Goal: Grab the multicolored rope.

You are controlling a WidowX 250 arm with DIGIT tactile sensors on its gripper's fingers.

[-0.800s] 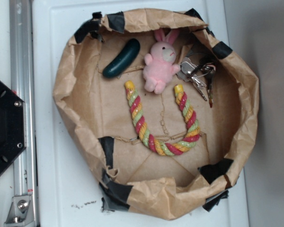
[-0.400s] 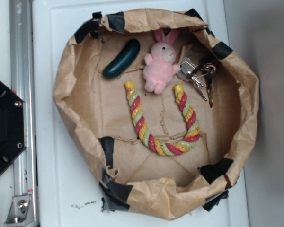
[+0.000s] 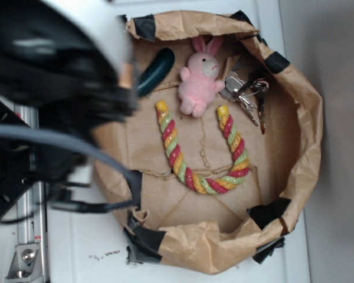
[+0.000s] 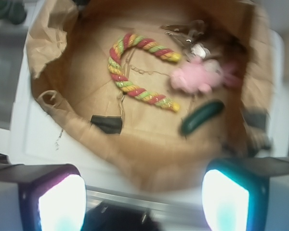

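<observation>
Rope: the multicolored rope lay in a U on the floor of the paper basin, just below the pink bunny.
Gripper: the gripper hovered over the rim, jaws spread wide, empty.
Approach: it would best descend over one straight leg, jaws straddling it, clear of the bunny.

The rope lies on open floor inside the paper bin. The bunny sits between its ends; the keys crowd the right end; the cucumber lies far left.

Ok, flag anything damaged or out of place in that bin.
The brown paper bin is crumpled and patched with black tape. Contents look intact: the multicolored twisted rope lies flat in a U.
</observation>
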